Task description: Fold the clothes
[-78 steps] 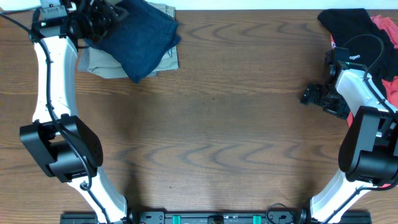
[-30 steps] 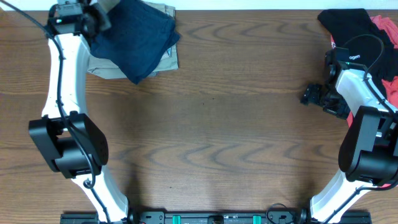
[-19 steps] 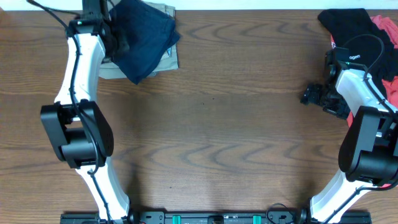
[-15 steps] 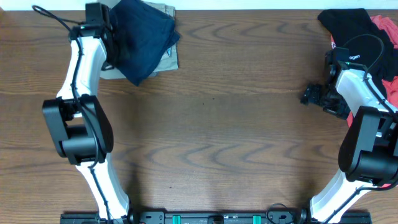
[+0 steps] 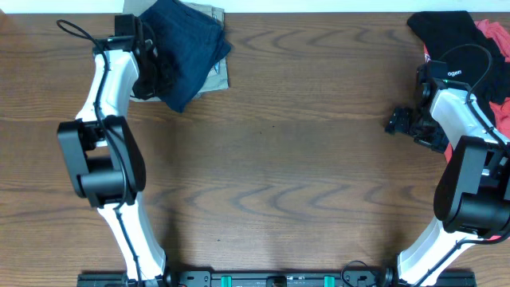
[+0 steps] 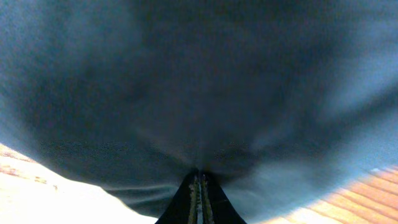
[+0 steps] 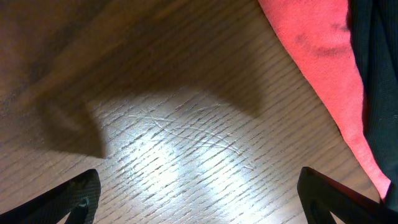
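The dark navy shorts (image 5: 190,44) lie bunched at the far left of the table, on top of the khaki shorts (image 5: 217,77). My left gripper (image 5: 154,70) is at the navy shorts' left edge. In the left wrist view its fingers (image 6: 199,183) are shut, with navy cloth (image 6: 199,81) puckered at their tips. My right gripper (image 5: 404,121) is open and empty above bare wood, with its fingers wide apart in the right wrist view (image 7: 205,205). The black T-shirt (image 5: 446,30) and the coral-red garment (image 5: 496,44) lie at the far right.
The coral-red garment (image 7: 314,59) shows close to my right gripper, with black cloth (image 7: 380,68) beside it. The brown wooden table (image 5: 271,159) stretches between the two piles. The far table edge runs just behind both piles.
My left arm has come down from the far left corner, and its gripper now sits on the navy shorts' left edge. The shorts' left side has bunched slightly. The right arm has not moved.
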`<state>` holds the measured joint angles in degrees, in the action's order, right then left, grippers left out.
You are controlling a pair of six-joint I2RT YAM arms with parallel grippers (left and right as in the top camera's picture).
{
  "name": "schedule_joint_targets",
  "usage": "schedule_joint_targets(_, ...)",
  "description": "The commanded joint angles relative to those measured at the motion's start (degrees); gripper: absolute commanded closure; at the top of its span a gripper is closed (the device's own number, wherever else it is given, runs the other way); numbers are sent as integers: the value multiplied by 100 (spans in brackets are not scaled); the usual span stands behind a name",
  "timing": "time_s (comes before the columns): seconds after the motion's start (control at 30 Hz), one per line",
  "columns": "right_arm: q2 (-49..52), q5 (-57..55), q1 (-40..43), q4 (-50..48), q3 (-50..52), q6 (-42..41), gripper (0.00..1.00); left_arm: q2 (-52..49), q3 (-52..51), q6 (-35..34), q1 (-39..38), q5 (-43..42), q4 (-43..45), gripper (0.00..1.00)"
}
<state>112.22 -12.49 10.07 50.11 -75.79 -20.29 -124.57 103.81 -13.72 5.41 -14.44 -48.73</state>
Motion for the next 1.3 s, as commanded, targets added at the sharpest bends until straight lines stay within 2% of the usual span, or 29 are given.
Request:
schedule_joint_targets(0.0, -166, -96, 37, 2, -70, 63, 1, 804, 4, -74, -68, -313, 210, 94)
schedule_joint_targets(0.2, -164, -96, 37, 2, -70, 63, 1, 1185, 2, -72, -214, -299, 1202, 93)
schedule_joint_targets(0.5, -166, -96, 37, 2, -70, 63, 1, 472, 0, -74, -428, -291, 2684, 93)
schedule_joint_targets(0.57, -166, -96, 37, 2, -70, 63, 1, 192, 0, -74, -474, -289, 3071, 84)
schedule_joint_targets(0.7, -164, -96, 37, 2, -70, 63, 1, -396, 0, -74, -527, -289, 3663, 75)
schedule_joint_targets(0.77, -166, -96, 37, 2, -70, 63, 1, -697, 0, -79, -540, -293, 3842, 68)
schedule_joint_targets(1.0, -166, -96, 37, 2, -70, 63, 1, -1174, 0, -94, -555, -289, 3617, 65)
schedule_joint_targets(1.27, -166, -96, 37, 2, -70, 63, 1, -472, 2, -98, -555, -293, 3550, 63)
